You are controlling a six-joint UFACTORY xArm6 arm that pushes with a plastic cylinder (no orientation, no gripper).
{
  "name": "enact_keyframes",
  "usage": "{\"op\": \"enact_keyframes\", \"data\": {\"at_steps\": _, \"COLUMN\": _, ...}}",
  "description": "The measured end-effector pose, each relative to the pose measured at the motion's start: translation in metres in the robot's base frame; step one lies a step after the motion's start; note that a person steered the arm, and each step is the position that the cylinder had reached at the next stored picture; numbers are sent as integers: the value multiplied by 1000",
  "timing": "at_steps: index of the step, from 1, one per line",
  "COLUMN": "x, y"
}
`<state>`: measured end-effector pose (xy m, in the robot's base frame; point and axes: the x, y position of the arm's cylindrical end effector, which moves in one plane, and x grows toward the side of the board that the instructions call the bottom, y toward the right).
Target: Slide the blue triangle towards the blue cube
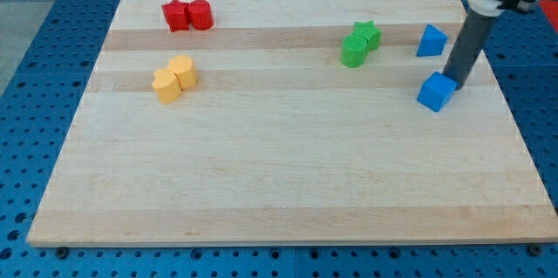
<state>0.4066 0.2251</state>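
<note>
Wooden desk [288,182] on a blue perforated base, seen from one camera. Blue triangle [431,41] near the view's top right, upright, apart from every other block. Blue cube [436,92] just below it toward the view's bottom, a clear gap between the two. Dark rod descending from the view's top right corner; my tip [452,82] at the cube's upper right edge, apparently touching it, and below and to the right of the triangle. No pincer on this arm, so nothing to report as spread or pressed together. Green pair [360,43] (a star against a rounded piece) to the left of the triangle; yellow pair [174,77] and red pair [187,15] far off at the view's left.

Handling, as a judgement: triangle probably a light, rigid plastic piece, sliding easily on smooth wood and liable to rotate if pushed off centre. Best contact likely the middle of its far face, at the view's top side, pushing toward the view's bottom; tip not yet placed there, hence a move around the triangle first
</note>
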Motion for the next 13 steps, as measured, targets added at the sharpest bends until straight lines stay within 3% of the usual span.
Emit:
{"op": "enact_keyframes", "data": {"at_steps": 2, "x": 40, "y": -27}}
{"op": "enact_keyframes", "data": {"at_steps": 3, "x": 40, "y": -78}}
{"op": "enact_keyframes", "data": {"at_steps": 4, "x": 39, "y": -89}}
{"op": "enact_keyframes", "data": {"at_steps": 6, "x": -36, "y": 28}}
{"op": "enact_keyframes", "data": {"at_steps": 8, "x": -150, "y": 41}}
{"op": "enact_keyframes", "data": {"at_steps": 9, "x": -148, "y": 5}}
{"op": "enact_keyframes", "data": {"at_steps": 13, "x": -59, "y": -34}}
